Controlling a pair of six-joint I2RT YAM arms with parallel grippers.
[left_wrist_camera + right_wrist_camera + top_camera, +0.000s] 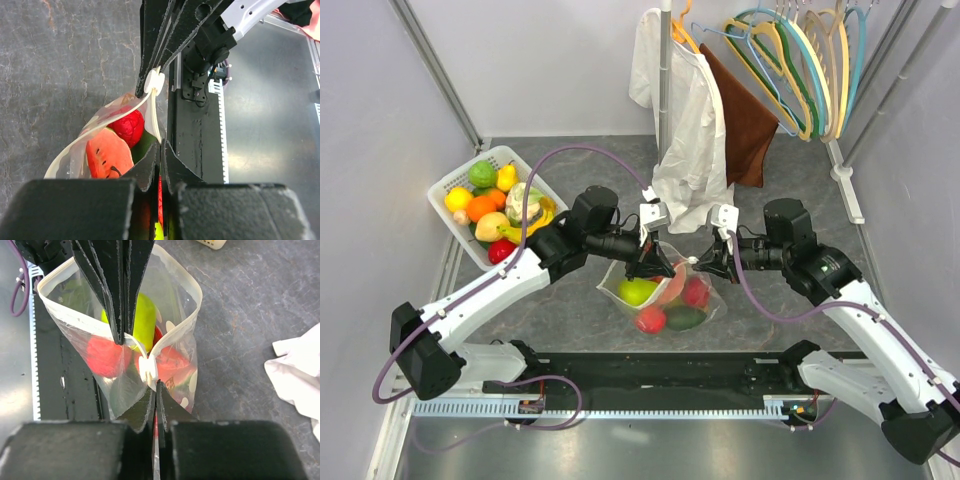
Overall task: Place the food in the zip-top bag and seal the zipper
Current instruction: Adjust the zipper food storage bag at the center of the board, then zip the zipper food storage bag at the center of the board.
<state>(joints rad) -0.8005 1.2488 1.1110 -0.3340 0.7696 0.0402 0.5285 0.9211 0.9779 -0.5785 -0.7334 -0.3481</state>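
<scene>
Fingers of the left gripper are pressing flat together on the thin white zipper of the clear, white-dotted plastic zip-top bag, whose mouth is standing raised between the two arms over the grey mottled table. Facing them, the right gripper is clamping the same track, jaws closed on it, with the small white slider tab sitting between the two pinches.

From overhead the black wrists are hiding both pinches; only the white slider is showing between them.

Glossy toy food is lying inside the bag: a green apple, a red-pink watermelon slice and a round red fruit. The overhead view is adding a dark green piece.

How much of the mouth is sealed, I cannot tell.

Farther off, a white lattice basket of fruit is sitting at the left, and a white shirt is hanging behind.
</scene>
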